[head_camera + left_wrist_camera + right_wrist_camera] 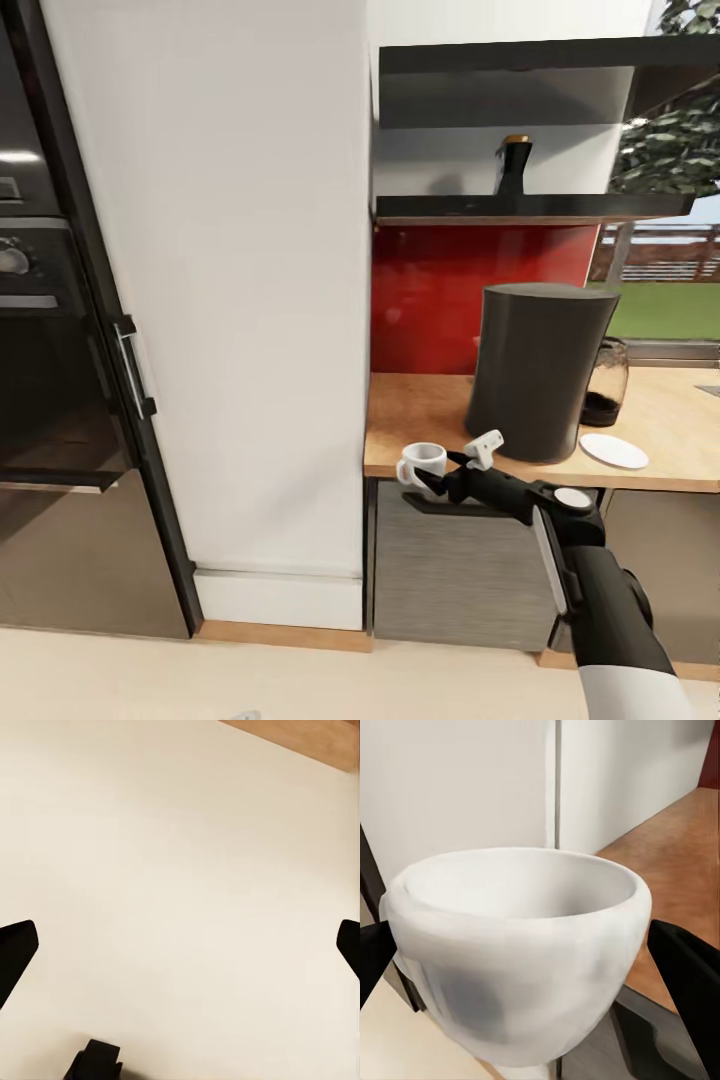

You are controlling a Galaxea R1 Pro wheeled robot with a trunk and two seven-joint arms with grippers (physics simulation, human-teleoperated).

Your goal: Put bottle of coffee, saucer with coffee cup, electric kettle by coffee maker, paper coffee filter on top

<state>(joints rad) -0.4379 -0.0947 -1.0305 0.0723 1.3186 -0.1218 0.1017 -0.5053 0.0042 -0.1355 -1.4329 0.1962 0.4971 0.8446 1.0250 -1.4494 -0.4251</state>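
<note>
I have the right gripper (432,483) closed around the little white cup (421,465). In the right wrist view the cup (517,960) sits between the two black fingers (690,982), which press on its sides. I hold the cup at the near left end of the wooden counter (420,415), right by the edge.

The big dark coffee maker (538,370) stands on the counter, to the right of the cup and a bit farther back. The small white thing just right of the cup is part of my right gripper. The flat white plate (614,451) lies on the counter to the right of the coffee maker, near the front. The glass kettle (607,381) stands behind the plate, close beside the coffee maker.

The dark bottle with the gold cap (514,165) stands up on the black shelf (530,207), above the red wall.

The left gripper (180,945) points down at the pale floor (172,870). Its two black tips are far apart, so it is wide and holds nothing.
</note>
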